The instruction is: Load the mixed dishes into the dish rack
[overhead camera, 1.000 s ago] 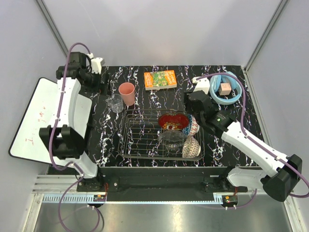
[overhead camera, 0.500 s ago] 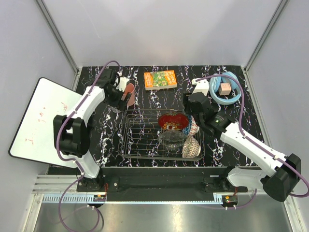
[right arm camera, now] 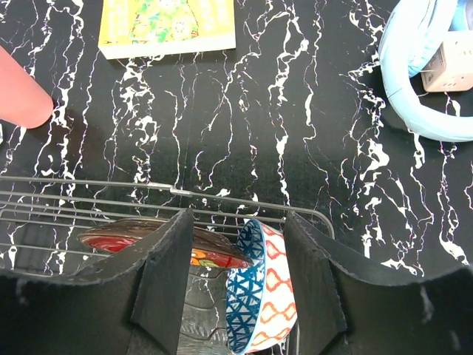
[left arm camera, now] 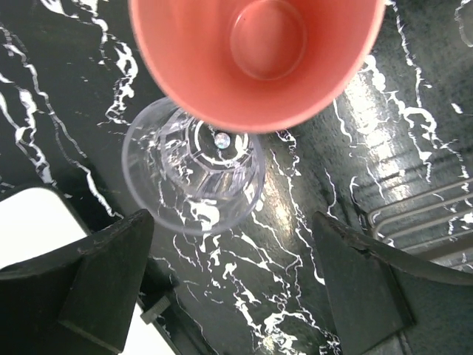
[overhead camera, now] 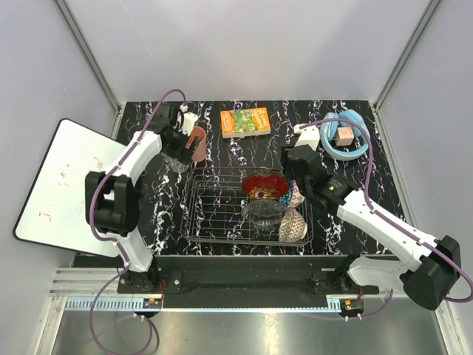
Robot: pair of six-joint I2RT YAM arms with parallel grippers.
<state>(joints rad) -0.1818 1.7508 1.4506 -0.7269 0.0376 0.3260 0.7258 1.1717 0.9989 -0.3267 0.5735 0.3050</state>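
The salmon-pink cup [left arm camera: 259, 52] and the clear glass tumbler [left arm camera: 194, 166] stand side by side on the black marbled table, seen from above in the left wrist view. My left gripper [left arm camera: 229, 296] is open and empty, hovering over them; it shows by the cup [overhead camera: 198, 144] in the top view [overhead camera: 183, 148]. The dark wire dish rack [overhead camera: 214, 218] holds the glossy red bowl [overhead camera: 264, 185], blue patterned bowl [overhead camera: 296, 194], clear glass bowl [overhead camera: 262, 211] and beige patterned bowl [overhead camera: 293, 225]. My right gripper [right arm camera: 240, 288] is open, its fingers either side of the blue bowl [right arm camera: 262, 296] and the red bowl's rim [right arm camera: 111, 237].
The orange-green box [overhead camera: 245, 121] lies at the back middle. The light-blue headphones [overhead camera: 347, 137], with a small block in their ring, lie at the back right. A whiteboard [overhead camera: 59, 181] leans off the table's left edge. The rack's left half holds no dishes.
My left arm has swung in from the far left to hover over the cup and tumbler. My right gripper has shifted slightly nearer over the bowls in the rack.
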